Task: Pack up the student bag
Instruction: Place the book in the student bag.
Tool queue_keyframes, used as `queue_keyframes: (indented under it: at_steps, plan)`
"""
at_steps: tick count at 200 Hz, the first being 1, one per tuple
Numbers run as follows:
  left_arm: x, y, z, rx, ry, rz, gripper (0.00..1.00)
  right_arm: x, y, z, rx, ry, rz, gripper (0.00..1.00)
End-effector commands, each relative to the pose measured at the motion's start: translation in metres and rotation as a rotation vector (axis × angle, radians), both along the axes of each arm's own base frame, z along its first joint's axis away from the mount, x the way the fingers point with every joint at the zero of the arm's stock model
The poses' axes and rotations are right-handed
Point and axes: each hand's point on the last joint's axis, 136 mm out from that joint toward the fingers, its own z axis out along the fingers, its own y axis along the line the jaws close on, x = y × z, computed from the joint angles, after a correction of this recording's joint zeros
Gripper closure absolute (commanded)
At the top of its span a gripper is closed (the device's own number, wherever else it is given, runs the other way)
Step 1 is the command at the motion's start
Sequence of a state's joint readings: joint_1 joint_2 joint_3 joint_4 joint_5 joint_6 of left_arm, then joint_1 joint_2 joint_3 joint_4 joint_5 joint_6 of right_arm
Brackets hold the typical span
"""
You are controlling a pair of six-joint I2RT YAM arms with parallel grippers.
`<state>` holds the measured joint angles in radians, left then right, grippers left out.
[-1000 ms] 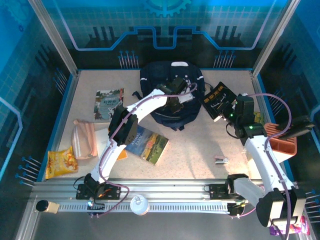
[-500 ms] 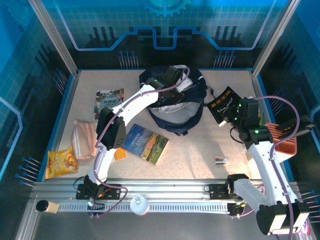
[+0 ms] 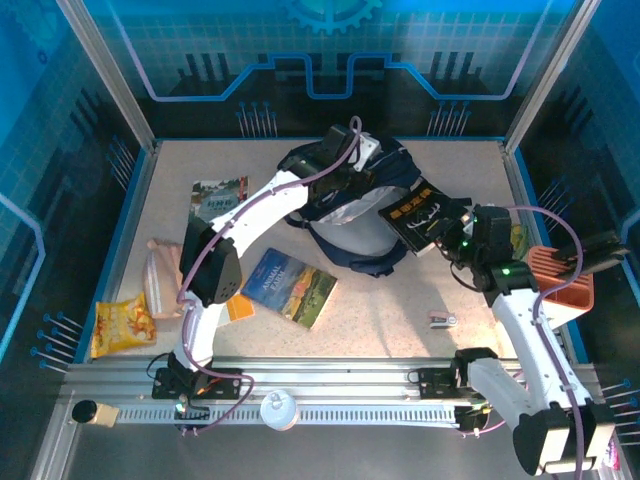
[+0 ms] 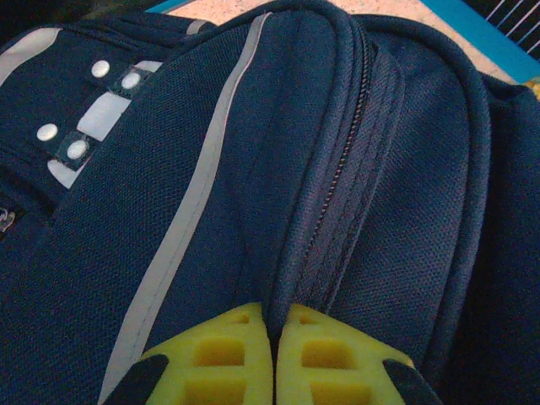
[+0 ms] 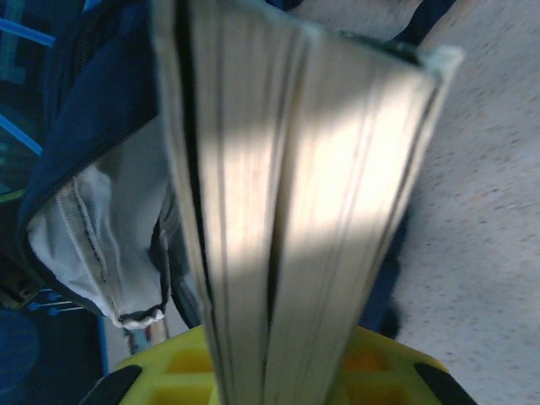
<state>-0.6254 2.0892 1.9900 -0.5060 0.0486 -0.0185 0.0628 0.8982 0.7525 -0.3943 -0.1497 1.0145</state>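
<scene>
Student bag [image 3: 345, 235] lies at the far middle of the counter [image 3: 400, 300], its mouth pulled open so the pale lining shows. My left tool [image 4: 274, 325] is closed on a fold of the navy fabric beside the zip, on the far rim, and holds it up there; from above the same left tool [image 3: 350, 172] sits over the top of the opening. My right tool [image 5: 278, 375] grips a black book [image 5: 287, 194] with yellow lettering by its lower edge, the page block facing my wrist camera, with the lined opening just to the left of it. From above, the book [image 3: 415, 215] hangs tilted at the right rim of the mouth, one corner over the opening, and my right tool [image 3: 452, 238] is behind it. I judge the packing barely begun: the student bag is open and the first book is at the mouth but not yet inside. I see nothing inside on the visible lining, though I cannot see the bottom. Left to go, as I read it: 2 more books, one with a landscape cover [image 3: 295, 285] near the middle and one [image 3: 217, 205] at the far left, a striped pouch [image 3: 170, 275], a yellow snack packet [image 3: 122, 325] and a small silver item [image 3: 443, 320] on the right.
</scene>
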Motion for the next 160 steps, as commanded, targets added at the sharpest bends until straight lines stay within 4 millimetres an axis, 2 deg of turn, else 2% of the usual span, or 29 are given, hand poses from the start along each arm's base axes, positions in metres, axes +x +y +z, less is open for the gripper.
queue_keyframes:
  at_steps: [1, 39, 69, 103, 135, 160]
  plan:
    - [-0.009, -0.013, 0.1, -0.227, -0.164, -0.024, 1.0, 0.029, 0.028, 0.037, 0.151, -0.179, 0.06, 1.0]
    - [-0.011, -0.01, 0.109, -0.255, -0.179, -0.004, 1.0, 0.064, 0.06, 0.038, 0.208, -0.243, 0.094, 1.0]
    - [-0.011, -0.01, 0.111, -0.265, -0.175, 0.001, 1.0, 0.09, 0.082, 0.023, 0.201, -0.228, 0.099, 1.0]
    - [-0.012, -0.01, 0.113, -0.28, -0.17, 0.005, 1.0, 0.116, 0.087, 0.014, 0.213, -0.265, 0.034, 1.0]
    - [-0.012, -0.01, 0.116, -0.293, -0.168, 0.005, 1.0, 0.135, 0.097, 0.017, 0.266, -0.321, 0.03, 1.0]
    - [-0.012, -0.011, 0.114, -0.292, -0.164, 0.007, 1.0, 0.147, 0.106, 0.006, 0.261, -0.296, 0.026, 1.0]
